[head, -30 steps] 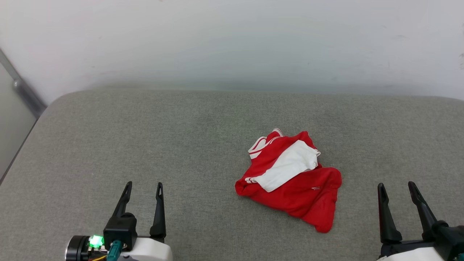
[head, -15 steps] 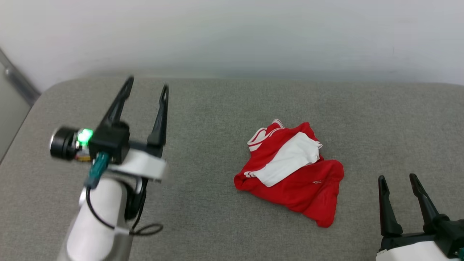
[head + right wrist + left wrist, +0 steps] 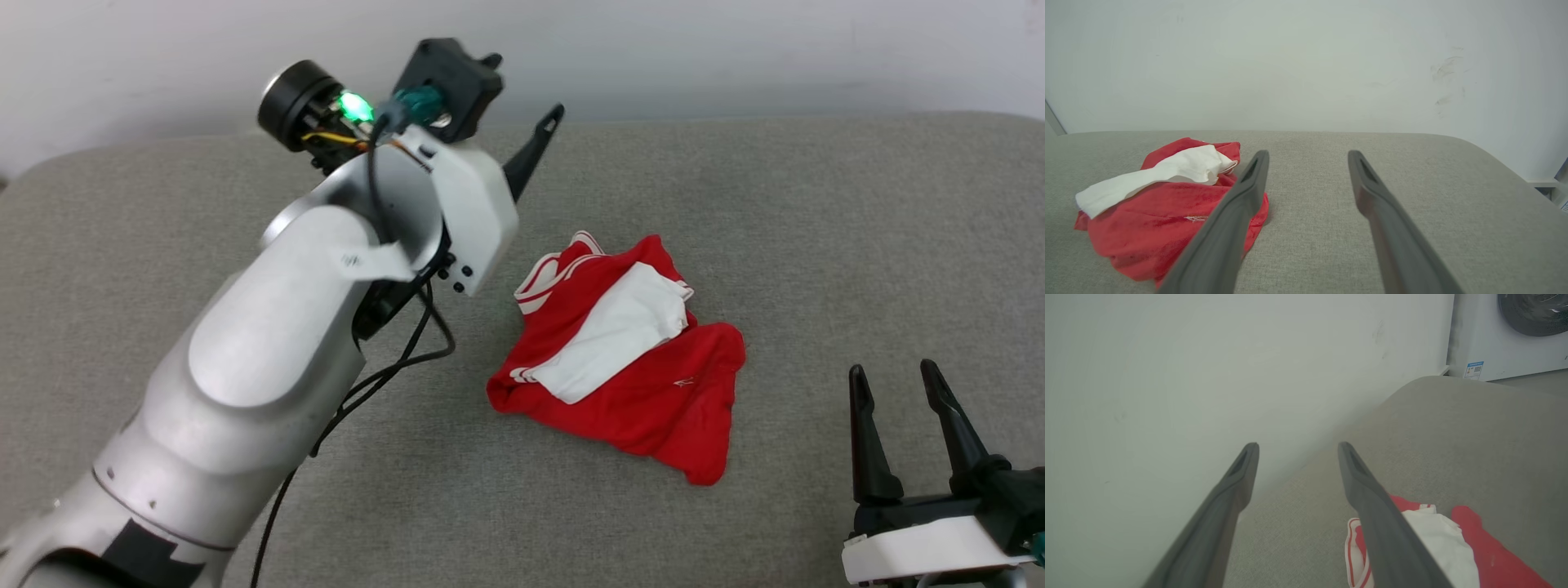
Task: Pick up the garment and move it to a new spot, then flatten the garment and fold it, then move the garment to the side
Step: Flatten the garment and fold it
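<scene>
Garment [image 3: 629,359] crumpled near centre of grey pad [image 3: 816,204], white sleeve uppermost. Left gripper [image 3: 1297,447] aloft at the heap's 11 o'clock, fingers spread, empty. Right gripper [image 3: 891,369] at 4 o'clock, fingers spread, empty. Step in hand, probably the first pick-up. Best done by lowering over a raised fold, pinching a thick bunch rather than one layer, and lifting clear before carrying.

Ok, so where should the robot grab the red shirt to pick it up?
Probably the white sleeve lying across the top of the crumpled garment: it is a loose, raised fold. Come down from above, jaws straddling the sleeve's narrow width, because the rest lies low on the grey cushion.
</scene>
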Tool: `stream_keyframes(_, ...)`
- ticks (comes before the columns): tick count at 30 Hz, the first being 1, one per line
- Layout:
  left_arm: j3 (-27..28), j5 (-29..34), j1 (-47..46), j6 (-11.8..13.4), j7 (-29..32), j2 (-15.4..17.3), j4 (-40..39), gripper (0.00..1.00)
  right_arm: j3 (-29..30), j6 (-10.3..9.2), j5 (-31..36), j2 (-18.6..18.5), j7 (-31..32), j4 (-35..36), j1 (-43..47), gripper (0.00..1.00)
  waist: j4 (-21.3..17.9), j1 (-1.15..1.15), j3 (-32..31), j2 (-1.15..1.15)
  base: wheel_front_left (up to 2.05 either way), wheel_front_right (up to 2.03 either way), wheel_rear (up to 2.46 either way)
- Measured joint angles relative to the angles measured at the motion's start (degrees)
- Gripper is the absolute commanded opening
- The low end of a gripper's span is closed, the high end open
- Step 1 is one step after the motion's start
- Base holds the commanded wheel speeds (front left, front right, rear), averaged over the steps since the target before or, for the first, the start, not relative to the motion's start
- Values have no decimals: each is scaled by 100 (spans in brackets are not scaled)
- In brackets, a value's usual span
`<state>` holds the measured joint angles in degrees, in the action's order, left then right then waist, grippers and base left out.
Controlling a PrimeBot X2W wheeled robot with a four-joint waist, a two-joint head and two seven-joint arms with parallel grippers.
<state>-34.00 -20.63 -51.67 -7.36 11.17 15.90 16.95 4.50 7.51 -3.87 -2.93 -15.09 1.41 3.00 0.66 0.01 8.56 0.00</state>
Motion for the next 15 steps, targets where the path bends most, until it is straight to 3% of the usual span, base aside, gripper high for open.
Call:
stream_keyframes(8, -2081, -2093, -980, 0, 2189, 545, -167, 100, -54, 0, 21, 2, 0, -29, -174, 100, -247, 0, 201, 0, 0, 0, 0)
stream_keyframes(15, -3432, -3092, -1303, 0, 3007, 747, -104, 100, -104, 0, 33, 1, 0, -29, -319, 100, -435, 0, 405, 0, 0, 0, 0)
